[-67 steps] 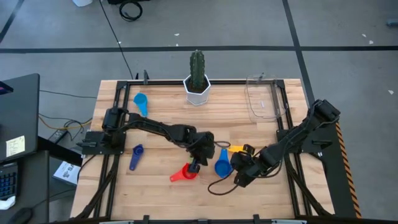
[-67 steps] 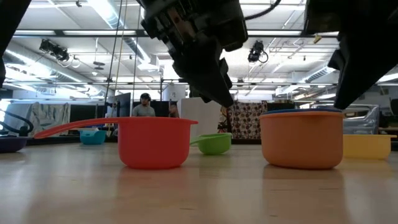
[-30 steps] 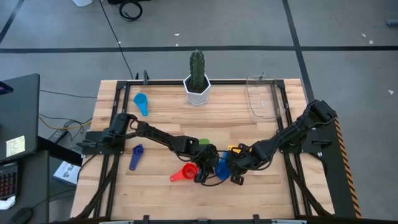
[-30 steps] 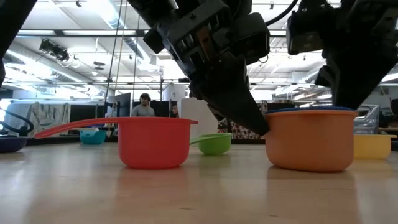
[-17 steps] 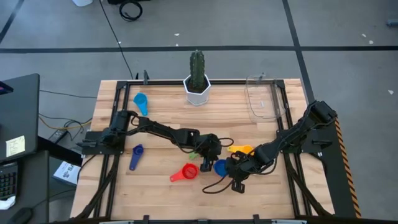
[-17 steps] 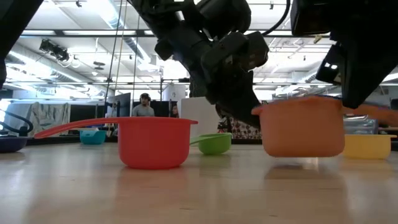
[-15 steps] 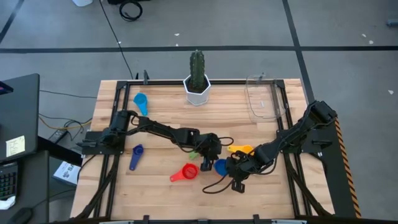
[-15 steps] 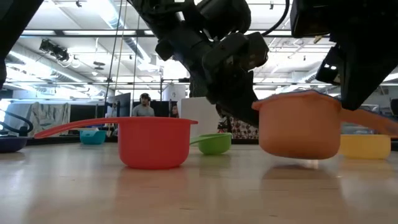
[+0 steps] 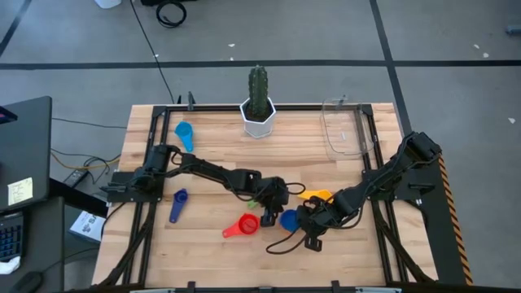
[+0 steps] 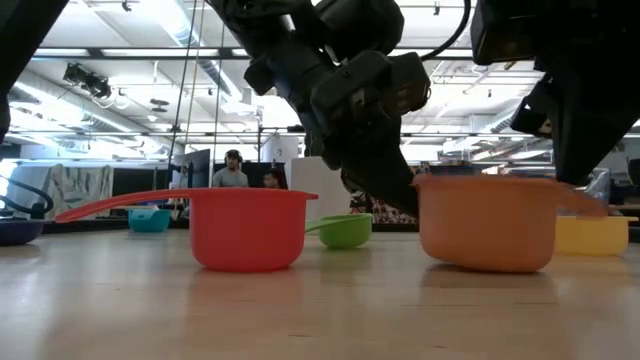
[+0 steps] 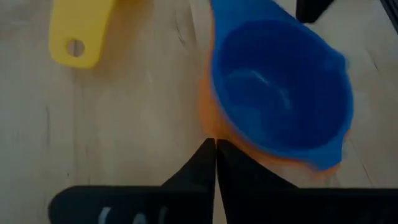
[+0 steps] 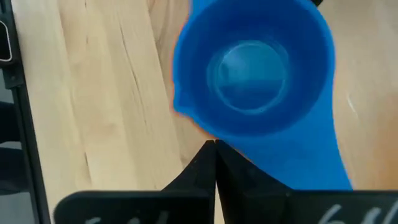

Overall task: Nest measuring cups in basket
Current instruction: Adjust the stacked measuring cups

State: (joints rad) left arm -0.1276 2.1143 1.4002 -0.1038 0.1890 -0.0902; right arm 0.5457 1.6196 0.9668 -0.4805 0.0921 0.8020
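Observation:
A blue measuring cup (image 9: 286,218) sits nested in an orange one (image 10: 487,225) at the table's middle near side. My left gripper (image 9: 279,212) is shut at its left, my right gripper (image 9: 300,224) shut at its right near side. A red cup (image 9: 244,225) stands left of them. The yellow cup (image 9: 316,195) and green cup (image 10: 345,232) lie just beyond. A light blue cup (image 9: 184,134) and a dark blue cup (image 9: 177,203) lie at the left. The clear basket (image 9: 330,134) stands at the far right. My left gripper's shut fingertips (image 11: 205,155) touch the orange cup's outer wall just under its rim (image 11: 206,127), slanting down from the table's left. The cup stands upright on the table. My right gripper's shut fingertips (image 12: 205,158) meet the nested cups' rim (image 12: 208,134) beside the root of the blue handle (image 12: 317,168), slanting down from the right near side.
A white pot with a green cactus (image 9: 259,114) stands at the far middle. A black cable loop (image 9: 283,244) lies on the table near my right gripper. Black rails (image 9: 138,236) run along both sides of the table.
The orange cup with the blue one inside rose off the table and tipped between my two grippers about half a second ago. It now stands flat again. My left gripper has swung a little toward the far edge.

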